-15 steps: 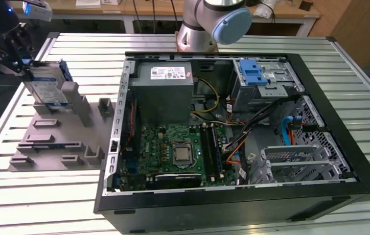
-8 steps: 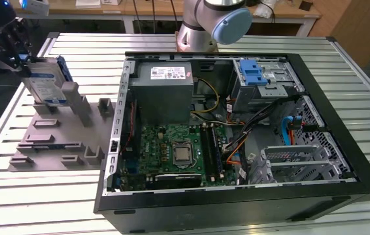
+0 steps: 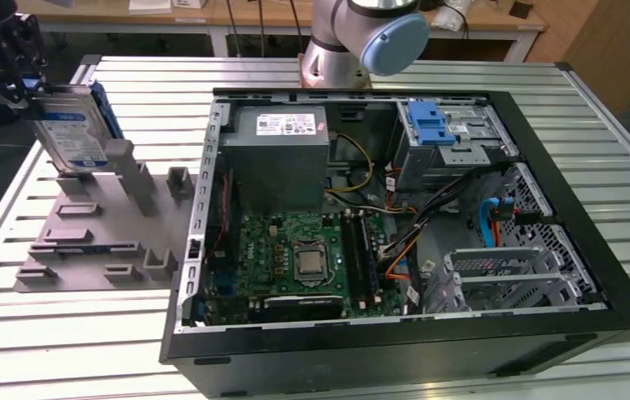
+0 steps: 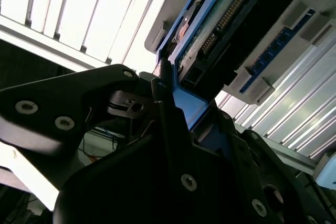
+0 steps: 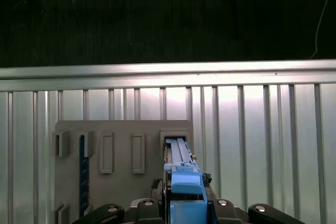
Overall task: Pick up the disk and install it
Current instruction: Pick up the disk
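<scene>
Pick-up step: claw [image 3: 28, 83] clamped on the blue edge of the disk [image 3: 71, 133], held upright at the grey rack [image 3: 104, 242] on the exterior view's left, well apart from the open case [image 3: 404, 350]; installing likely calls for clearing its wall [image 3: 206, 208] towards the drive cage [image 3: 448, 133]

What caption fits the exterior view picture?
End effector grips the disk upright at the grey rack, beside the open computer.

Open computer case [image 3: 404, 358] lies beside grey rack [image 3: 76, 254].
</scene>
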